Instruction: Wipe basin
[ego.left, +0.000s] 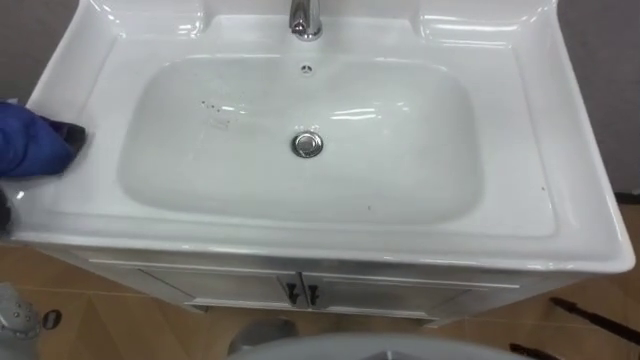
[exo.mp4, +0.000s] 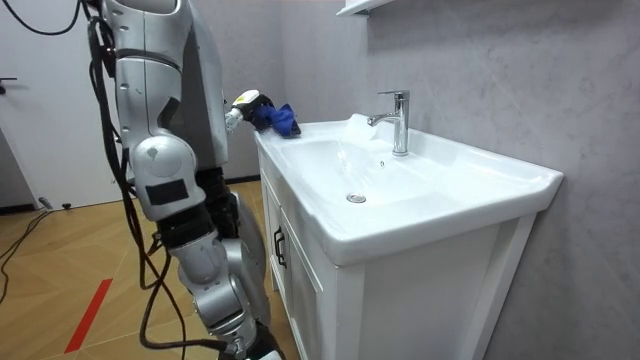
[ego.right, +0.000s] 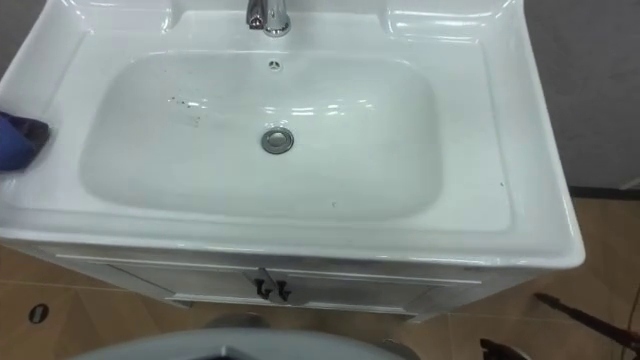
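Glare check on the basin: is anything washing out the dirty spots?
Left eye view: white streaks across the basin bowl beyond the drain, and a thin one beside the dark specks, which stay readable. Right eye view: same streaks, specks clear. Room view: even light, soft sheen near the faucet.

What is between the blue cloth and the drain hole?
Bare white basin: first the flat rim, then the bowl's slope. A few small dark specks sit just off that line, toward the faucet. The left eye view shows it.

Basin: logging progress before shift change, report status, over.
Left robot hand grips blue cloth on basin's left rim. Right robot hand low beside cabinet. Specks left of drain; nothing in the way.
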